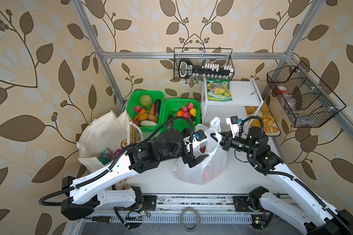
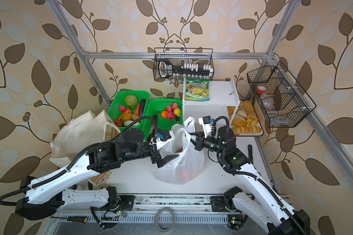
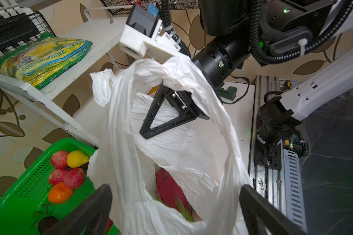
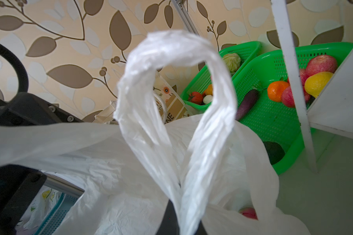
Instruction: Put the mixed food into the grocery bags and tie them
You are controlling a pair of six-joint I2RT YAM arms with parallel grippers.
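At centre of table (image 1: 157,181): white plastic bag (image 1: 200,171), upright, mouth agape; pink dragon fruit (image 3: 165,183) inside; R gripper (image 1: 213,135) clenched on one handle loop; L gripper (image 3: 175,190) released, jaws wide astride bag rim; cream tote (image 1: 102,134) at table's L edge.

Plastic bag (image 1: 200,162) at centre of table (image 1: 155,179), dragon fruit (image 3: 167,189) in it. Tote (image 1: 102,138) at left. Two baskets (image 1: 146,92) behind them. Shelf (image 1: 243,91) behind right, pouch (image 1: 219,90) on top, bread (image 1: 268,120) below it.
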